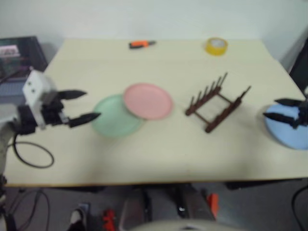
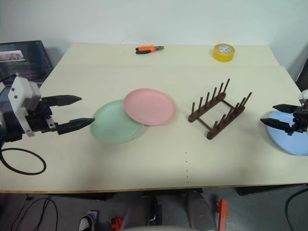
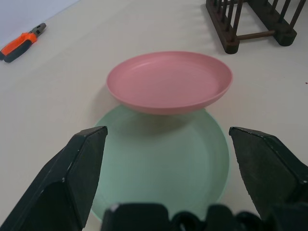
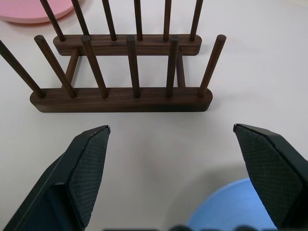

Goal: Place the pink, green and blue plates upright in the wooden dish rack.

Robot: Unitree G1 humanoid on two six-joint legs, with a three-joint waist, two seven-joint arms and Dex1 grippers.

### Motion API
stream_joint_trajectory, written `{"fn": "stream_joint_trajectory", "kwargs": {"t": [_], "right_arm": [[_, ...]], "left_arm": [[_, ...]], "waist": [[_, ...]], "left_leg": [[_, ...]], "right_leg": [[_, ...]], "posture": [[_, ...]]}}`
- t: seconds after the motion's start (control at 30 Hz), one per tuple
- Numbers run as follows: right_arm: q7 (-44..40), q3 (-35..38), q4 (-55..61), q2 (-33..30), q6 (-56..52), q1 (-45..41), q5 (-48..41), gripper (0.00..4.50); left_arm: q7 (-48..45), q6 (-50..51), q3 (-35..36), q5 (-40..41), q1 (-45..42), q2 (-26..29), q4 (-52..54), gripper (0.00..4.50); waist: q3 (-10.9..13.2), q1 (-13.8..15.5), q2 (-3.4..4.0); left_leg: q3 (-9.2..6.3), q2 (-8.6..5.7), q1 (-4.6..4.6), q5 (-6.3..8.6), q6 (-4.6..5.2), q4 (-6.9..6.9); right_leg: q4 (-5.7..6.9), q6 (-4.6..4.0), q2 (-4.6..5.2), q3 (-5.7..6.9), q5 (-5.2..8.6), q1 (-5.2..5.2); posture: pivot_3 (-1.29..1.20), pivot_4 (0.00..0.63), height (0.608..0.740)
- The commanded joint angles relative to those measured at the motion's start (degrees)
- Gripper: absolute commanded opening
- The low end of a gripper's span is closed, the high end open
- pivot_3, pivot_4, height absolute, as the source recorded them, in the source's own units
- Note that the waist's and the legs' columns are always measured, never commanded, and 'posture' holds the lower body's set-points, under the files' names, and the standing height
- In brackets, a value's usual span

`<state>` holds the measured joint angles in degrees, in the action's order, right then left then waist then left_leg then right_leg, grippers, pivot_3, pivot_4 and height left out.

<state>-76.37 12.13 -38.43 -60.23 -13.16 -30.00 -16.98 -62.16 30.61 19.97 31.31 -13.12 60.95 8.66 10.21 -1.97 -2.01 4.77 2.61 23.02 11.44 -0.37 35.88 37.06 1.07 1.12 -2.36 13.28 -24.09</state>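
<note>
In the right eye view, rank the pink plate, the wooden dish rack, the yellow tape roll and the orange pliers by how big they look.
1. wooden dish rack and pink plate: look alike, too close to rank.
2. yellow tape roll
3. orange pliers
Pliers and tape lie farthest from the camera, so they look smaller.

Lab: pliers (image 2: pixel 148 49), tape roll (image 2: pixel 224 52)

Lighting is bright and even, pretty diffuse, with no harsh glare on the table (image 2: pixel 159 159). Soft shadows sit right under the pink plate (image 3: pixel 169 82) and the wooden dish rack (image 4: pixel 120 98). The left eye view is smeared with blur; the right eye and both wrist views are sharp.
</note>
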Motion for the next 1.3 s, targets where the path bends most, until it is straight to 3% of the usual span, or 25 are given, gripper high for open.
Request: {"fn": "stream_joint_trajectory", "kwargs": {"t": [0.03,0.4,0.7,0.97,1.3], "right_arm": [[-0.52,1.12,1.44,-1.15,0.12,-0.97,-0.63,4.5],[-0.6,-0.78,-1.07,-0.1,1.67,-4.41,0.68,4.5],[-0.28,1.18,2.85,-1.66,0.1,-0.6,-1.16,4.5],[-0.06,5.28,10.35,-4.35,-3.05,3.25,-3.47,4.5],[0.56,8.82,18.34,-6.32,-7.29,7.92,-5.17,4.5]], "left_arm": [[-0.19,-0.46,1.52,0.33,-0.19,0.38,1.14,4.46],[-0.44,0.86,1.77,3.94,-1.1,-0.14,7.57,4.46],[3.81,6.72,-10.72,7.72,-9.53,-5.76,17.6,4.46],[16.92,12.94,-31.08,-0.23,-19.0,-22.89,18.77,4.46],[22.42,12.78,-45.99,-12.45,-25.16,-34.19,11.95,4.46]], "waist": [[0.0,0.0,0.0],[0.0,0.08,0.0],[0.0,0.16,0.0],[-0.02,0.02,0.04],[-0.04,0.08,0.07]], "left_leg": [[0.0,0.0,0.0,0.0,0.0,0.0],[0.0,-0.01,0.0,0.0,0.0,0.01],[-0.01,-0.06,0.0,0.0,0.0,0.06],[-0.04,-0.16,-0.11,-0.02,0.03,0.22],[-0.16,-0.5,-0.14,-0.02,0.03,0.23]], "right_leg": [[0.0,0.0,0.0,0.0,0.0,0.0],[-0.01,0.0,-0.01,0.0,0.0,0.0],[0.01,0.09,-0.1,-0.02,-0.05,0.06],[-0.06,0.39,-0.14,-0.15,-0.22,0.33],[-0.01,0.37,-0.23,-0.18,-0.21,0.34]], "posture": [[0.0,0.15,0.74],[0.0,0.15,0.74],[0.0,0.15,0.74],[0.0,0.15,0.74],[0.0,0.15,0.74]]}}
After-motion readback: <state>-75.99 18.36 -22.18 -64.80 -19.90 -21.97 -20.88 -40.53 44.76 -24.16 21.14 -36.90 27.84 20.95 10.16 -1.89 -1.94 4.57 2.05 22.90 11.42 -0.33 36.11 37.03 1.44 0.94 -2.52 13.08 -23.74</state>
